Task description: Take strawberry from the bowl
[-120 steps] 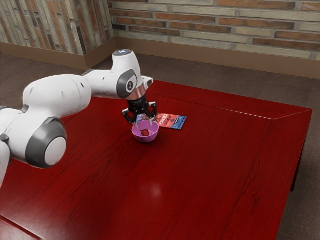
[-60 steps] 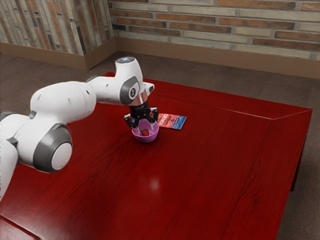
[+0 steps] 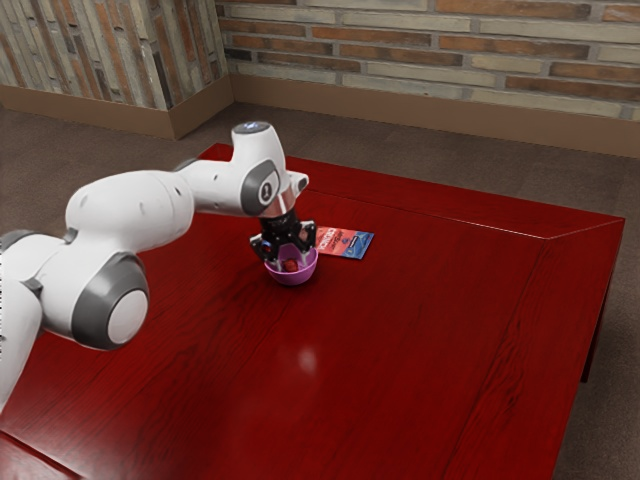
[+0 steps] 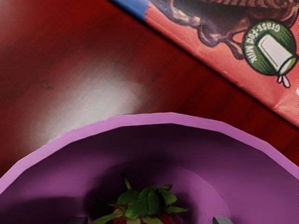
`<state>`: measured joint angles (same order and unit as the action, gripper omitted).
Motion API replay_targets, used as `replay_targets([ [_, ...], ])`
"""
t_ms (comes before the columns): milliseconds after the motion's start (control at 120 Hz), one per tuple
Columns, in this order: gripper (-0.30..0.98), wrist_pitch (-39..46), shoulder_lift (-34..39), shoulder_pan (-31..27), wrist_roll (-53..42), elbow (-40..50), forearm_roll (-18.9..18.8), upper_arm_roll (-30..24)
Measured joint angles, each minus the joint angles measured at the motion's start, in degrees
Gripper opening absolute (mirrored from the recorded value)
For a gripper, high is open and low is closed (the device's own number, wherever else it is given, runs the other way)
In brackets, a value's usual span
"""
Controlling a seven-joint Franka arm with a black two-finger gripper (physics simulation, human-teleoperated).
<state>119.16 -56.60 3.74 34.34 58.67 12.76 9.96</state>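
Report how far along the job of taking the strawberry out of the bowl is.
Reach: looks done; the gripper is down at the purple bowl, its open fingers on either side of the strawberry.
In hand: nothing; gaps show between strawberry and fingertips.
Left: closing on the strawberry, lifting it clear of the rim and setting it down outside.

Desk (image 3: 420, 350): glossy red wood, visible grain, mitred border, dark leg (image 3: 592, 352) under its edge at the exterior view's right. Brick wall (image 3: 450, 55) beyond the desk, mixed tan, grey and rust, long horizontal courses. Jutting wall section (image 3: 100, 50) beyond the desk toward the exterior view's left, its strips running upright. Plain brown baseboard (image 3: 400, 98) under both. Brown floor (image 3: 420, 150) around the desk. Soft pale glare on the desktop.
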Motion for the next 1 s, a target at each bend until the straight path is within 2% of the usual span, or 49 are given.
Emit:
replay_targets([
  [92, 0.31, 0.0, -0.4, 0.0, 0.1, -0.4, 0.1, 0.0],
  [267, 0.2, 0.0, -0.4, -0.4, 0.1, -0.5, 0.3, -0.1],
  [483, 0.2, 0.3, -0.4, -0.4, 0.2, -0.4, 0.2, -0.1],
  [733, 0.12, 0.4, 0.4, -0.2, 0.3, 0.2, -0.3, 0.1],
  [1000, 0.07, 0.4, 5.7, 1.2, 0.8, 3.9, -1.0, 0.6],
])
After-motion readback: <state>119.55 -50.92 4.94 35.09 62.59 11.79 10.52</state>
